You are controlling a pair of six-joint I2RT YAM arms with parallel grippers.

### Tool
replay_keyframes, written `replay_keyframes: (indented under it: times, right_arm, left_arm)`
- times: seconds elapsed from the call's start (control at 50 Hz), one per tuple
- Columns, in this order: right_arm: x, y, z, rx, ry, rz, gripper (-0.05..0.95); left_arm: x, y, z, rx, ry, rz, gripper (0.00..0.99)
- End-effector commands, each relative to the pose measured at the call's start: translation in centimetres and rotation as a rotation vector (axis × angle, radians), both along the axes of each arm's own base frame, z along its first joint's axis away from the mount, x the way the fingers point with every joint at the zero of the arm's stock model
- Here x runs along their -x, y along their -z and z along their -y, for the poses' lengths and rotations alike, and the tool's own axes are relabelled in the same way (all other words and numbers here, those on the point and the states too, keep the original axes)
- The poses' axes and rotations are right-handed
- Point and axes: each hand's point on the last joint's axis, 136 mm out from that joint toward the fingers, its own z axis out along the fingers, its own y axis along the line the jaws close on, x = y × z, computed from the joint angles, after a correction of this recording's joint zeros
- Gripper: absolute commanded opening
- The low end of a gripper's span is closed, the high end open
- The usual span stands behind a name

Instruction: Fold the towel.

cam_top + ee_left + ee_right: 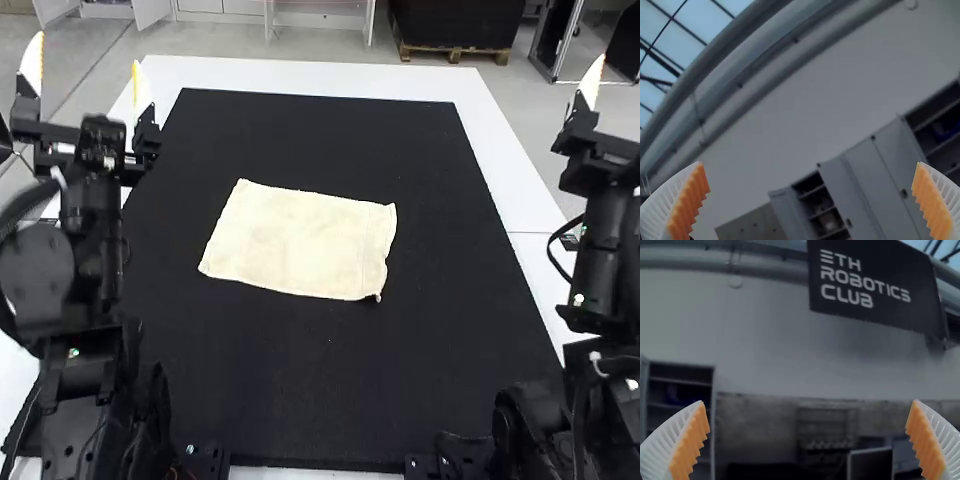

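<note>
We see the towel point(300, 240) lying lengthwise left-right, slightly slanted, on a black mat point(300, 390). Left gripper point(88, 55), right gripper point(600, 150): both released, fingers apart.

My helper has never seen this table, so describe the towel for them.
On the white table lies a big black mat. Near the mat's middle lies the towel, flat and roughly rectangular. Its cream colour sets it apart from the black around it.

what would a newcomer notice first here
Probably the pale towel, lying flat and bright against the black mat in the middle of the table. Next, the two dark arms standing upright on either side, the left claw and right claw both open and raised, well away from the cloth.
</note>
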Motion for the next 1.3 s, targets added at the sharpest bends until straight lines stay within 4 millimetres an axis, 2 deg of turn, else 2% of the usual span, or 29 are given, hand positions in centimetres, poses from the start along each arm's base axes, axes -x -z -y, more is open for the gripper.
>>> replay_keyframes:
  times: [0.0, 0.04, 0.14, 0.24, 0.32, 0.44, 0.54, 0.64, 0.74, 0.78, 0.86, 0.92, 1.02, 1.04, 1.16, 1.28]
  right_arm:
    - [1.7, -1.8, 0.8, 0.009, 0.052, 0.036, 0.91]
    - [1.8, -2.1, 0.8, 0.021, 0.059, 0.039, 0.91]
    - [2.4, -3.7, 1.0, 0.028, 0.069, 0.053, 0.91]
    - [2.6, -5.8, 1.0, 0.031, 0.076, 0.059, 0.91]
    - [2.5, -7.3, 1.0, 0.030, 0.077, 0.065, 0.91]
    - [1.1, -8.8, 0.6, 0.040, 0.079, 0.040, 0.91]
    - [-0.8, -9.7, 0.1, 0.053, 0.077, 0.005, 0.91]
    - [-3.9, -10.3, -0.7, 0.069, 0.072, -0.043, 0.91]
    - [-8.1, -10.1, -1.9, 0.093, 0.068, -0.130, 0.90]
    - [-10.5, -9.7, -2.4, 0.101, 0.070, -0.180, 0.90]
    - [-14.2, -8.7, -3.2, 0.114, 0.070, -0.259, 0.90]
    - [-17.4, -7.4, -3.9, 0.131, 0.071, -0.334, 0.90]
    - [-21.3, -5.3, -5.0, 0.139, 0.058, -0.421, 0.90]
    - [-22.1, -4.7, -5.3, 0.145, 0.055, -0.444, 0.90]
    - [-27.1, -0.2, -6.5, 0.187, 0.049, -0.617, 0.90]
    - [-30.9, 4.7, -8.1, 0.223, 0.003, -0.760, 0.90]
  left_arm:
    - [3.3, -1.4, -0.7, -0.042, -0.136, 0.174, 0.967]
    - [5.2, -2.5, -0.4, -0.045, -0.125, 0.269, 0.966]
    - [7.7, -5.5, 0.2, 0.038, 0.016, 0.383, 0.964]
    - [8.4, -9.4, 0.3, 0.139, 0.154, 0.397, 0.962]
    - [7.2, -11.9, -0.1, 0.204, 0.215, 0.363, 0.962]
    - [4.3, -15.5, -0.7, 0.277, 0.287, 0.313, 0.964]
    - [1.1, -17.0, -1.4, 0.321, 0.308, 0.266, 0.964]
    - [-2.9, -17.5, -2.2, 0.350, 0.310, 0.202, 0.964]
    - [-8.2, -16.6, -2.7, 0.387, 0.315, 0.096, 0.962]
    - [-10.7, -15.9, -2.7, 0.407, 0.321, 0.048, 0.962]
    - [-14.6, -14.4, -2.3, 0.423, 0.327, -0.036, 0.962]
    - [-17.7, -12.9, -1.5, 0.426, 0.321, -0.104, 0.964]
    - [-22.4, -9.9, 0.5, 0.429, 0.331, -0.217, 0.964]
    - [-23.6, -8.9, 1.2, 0.435, 0.339, -0.249, 0.964]
    - [-28.3, -4.6, 3.6, 0.450, 0.349, -0.370, 0.964]
    - [-32.4, -0.3, 3.4, 0.474, 0.310, -0.456, 0.964]
